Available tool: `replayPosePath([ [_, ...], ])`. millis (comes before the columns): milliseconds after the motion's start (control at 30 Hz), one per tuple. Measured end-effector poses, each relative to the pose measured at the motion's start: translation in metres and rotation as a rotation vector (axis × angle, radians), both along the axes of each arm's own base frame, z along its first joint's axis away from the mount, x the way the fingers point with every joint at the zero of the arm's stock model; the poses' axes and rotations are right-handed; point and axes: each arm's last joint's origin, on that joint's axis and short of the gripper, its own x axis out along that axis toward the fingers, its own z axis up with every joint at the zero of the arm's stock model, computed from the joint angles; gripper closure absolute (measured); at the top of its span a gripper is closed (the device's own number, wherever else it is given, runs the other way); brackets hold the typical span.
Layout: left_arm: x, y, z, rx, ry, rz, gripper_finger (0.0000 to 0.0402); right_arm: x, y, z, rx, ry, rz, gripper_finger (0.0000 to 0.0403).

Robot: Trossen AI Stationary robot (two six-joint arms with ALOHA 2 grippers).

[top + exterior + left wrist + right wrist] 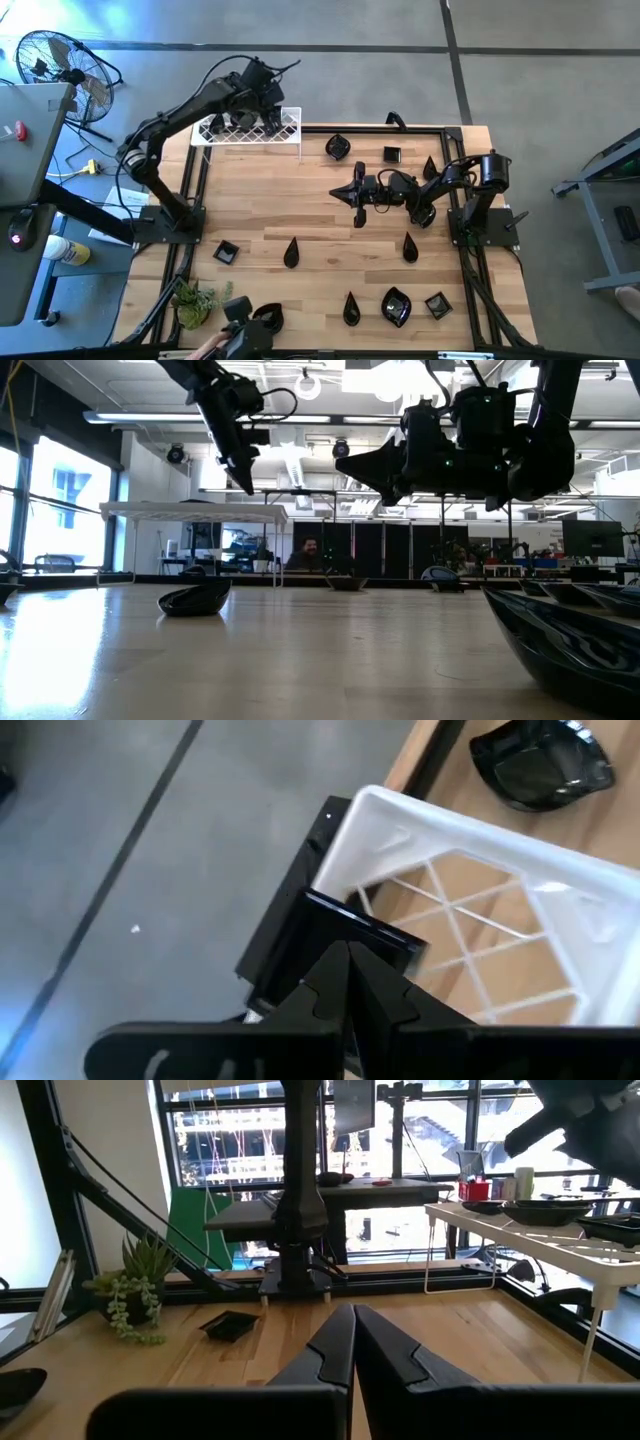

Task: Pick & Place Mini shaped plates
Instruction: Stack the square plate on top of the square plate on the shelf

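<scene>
Mini shaped plates (pixel 291 252) lie scattered over my table when I look from above: teardrops, squares and leaf forms, mostly in the near half and along the right side. A few more already sit on the white wire rack (pixel 290 135) at the far left corner. The left gripper (pixel 262 97) hangs over that rack. The right gripper (pixel 357 195) is above the middle of the table, with no plate under its tip that I can see. A small green plant (pixel 192 300) stands at the near left corner.

From table height, one dark plate (pixel 194 600) rests on the wood and a bigger one (pixel 570 640) fills the right foreground. Both arms are up in the air here.

On the left wrist camera the fingers (pixel 380 995) are pressed together with nothing between them, over the rack corner (pixel 380 810); one leaf plate (pixel 545 765) lies on the table beyond it.

On the right wrist camera the fingers (pixel 385 1350) are also closed and empty, pointing across the table. The rack (pixel 560 1230) carries some plates, and a square plate (pixel 230 1325) lies near the plant (pixel 135 1290).

I judge the work as only started: a handful placed, about ten plates waiting.
</scene>
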Motion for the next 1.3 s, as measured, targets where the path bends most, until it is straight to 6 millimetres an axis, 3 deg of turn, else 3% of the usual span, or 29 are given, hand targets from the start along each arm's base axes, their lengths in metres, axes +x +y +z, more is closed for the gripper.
replayPosePath([
  [233,0.010,0.011,-0.026,-0.034,0.091,-0.003,0.0401,0.000,0.000,0.000,0.002,0.000,0.001,0.0401],
  [800,0.009,0.008,-0.029,-0.081,0.101,-0.029,0.0401,0.000,0.000,0.000,0.000,0.000,0.003,0.0397],
  [1300,0.002,-0.001,-0.015,-0.084,0.077,-0.049,0.0401,0.000,0.000,0.000,-0.005,0.001,0.002,0.0397],
])
